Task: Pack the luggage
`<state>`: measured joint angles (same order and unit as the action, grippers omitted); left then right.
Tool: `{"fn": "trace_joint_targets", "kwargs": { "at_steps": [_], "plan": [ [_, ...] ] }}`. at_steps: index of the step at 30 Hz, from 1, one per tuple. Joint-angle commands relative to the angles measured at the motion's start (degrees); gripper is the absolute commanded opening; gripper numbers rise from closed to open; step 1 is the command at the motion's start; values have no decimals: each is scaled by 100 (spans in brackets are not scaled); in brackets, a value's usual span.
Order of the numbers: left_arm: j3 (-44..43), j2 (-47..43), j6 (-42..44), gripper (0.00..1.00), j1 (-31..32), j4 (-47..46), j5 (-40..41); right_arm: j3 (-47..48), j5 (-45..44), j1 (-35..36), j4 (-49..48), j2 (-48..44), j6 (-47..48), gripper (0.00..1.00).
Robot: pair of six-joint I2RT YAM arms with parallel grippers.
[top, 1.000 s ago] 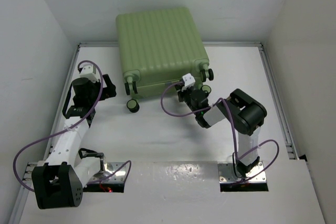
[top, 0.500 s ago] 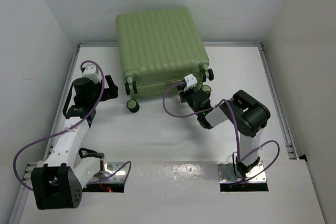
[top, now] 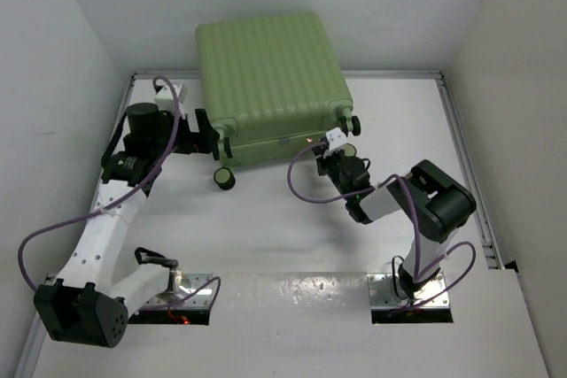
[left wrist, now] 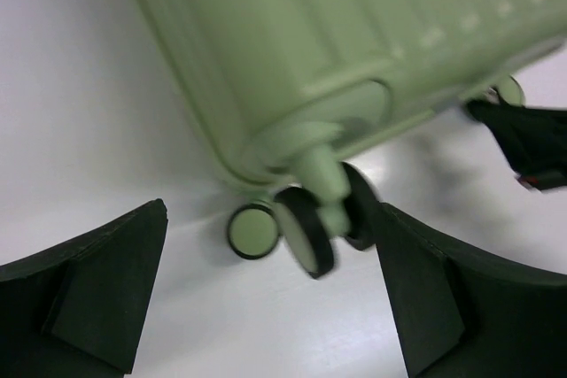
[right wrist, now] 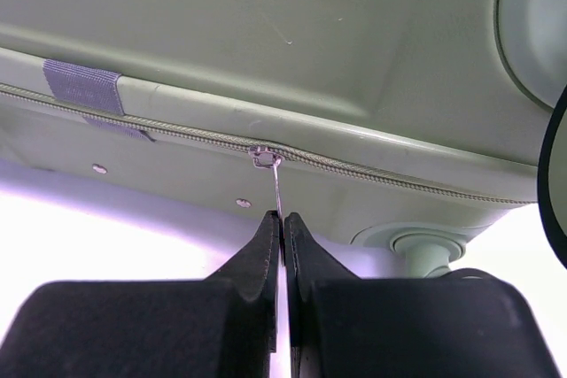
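Luggage (top: 266, 77) lies flat, shell shut, at far-centre of table (top: 292, 219), wheel end facing the arms. Right gripper (right wrist: 282, 227): jaws together, pinched on the thin metal zipper pull (right wrist: 276, 190), which hangs from the slider (right wrist: 263, 158) on the zip track (right wrist: 381, 173) along the near edge. Left gripper (left wrist: 270, 219): jaws wide apart, holding nothing, straddling the near-left corner wheels (left wrist: 306, 232); contact not evident.

Risks:
- Pull is slim and gripped at the fingertips only. A tug off-axis from the track prob. slips it out or bends it.
- Slider sits close to the corner curve by the right wheel housing. Zip may jam there if pull direction doesn't follow the bend.
- Case looks unbraced. A hard tug could drag or swivel the whole case instead of moving the slider. Left gripper seems placed to brace, but w/ jaws apart nothing's secured.
- Left fingers (left wrist: 97, 281) are near the casters. Closing could catch a wheel, not the shell.

Not vis. / unclear:
- Interior hidden, case shut. Can't tell if anything's packed.
- Track looks meshed both sides of slider in right wrist cam, so which side is undone is unclear.
- Far end of case runs past table's back rail in top cam. Support there is unclear.
- Left wrist cam is blurred. Can't tell if the small round wheel off the corner is attached.
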<state>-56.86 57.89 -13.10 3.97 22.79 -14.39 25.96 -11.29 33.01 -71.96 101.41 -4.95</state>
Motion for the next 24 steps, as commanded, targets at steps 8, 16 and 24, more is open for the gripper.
{"fn": "trace_joint_targets", "kwargs": {
  "at_steps": [8,16,24],
  "plan": [
    [-510,433,-658,100,1158,560,981,296,-198,-164,-1584,20,-76,0],
    [-1571,1715,-868,100,1958,1550,2739,419,-119,-138,-1531,46,-15,0],
    [-1706,2016,-747,53,1959,1536,3197,411,-567,-208,-1172,37,170,0]
  ]
}}
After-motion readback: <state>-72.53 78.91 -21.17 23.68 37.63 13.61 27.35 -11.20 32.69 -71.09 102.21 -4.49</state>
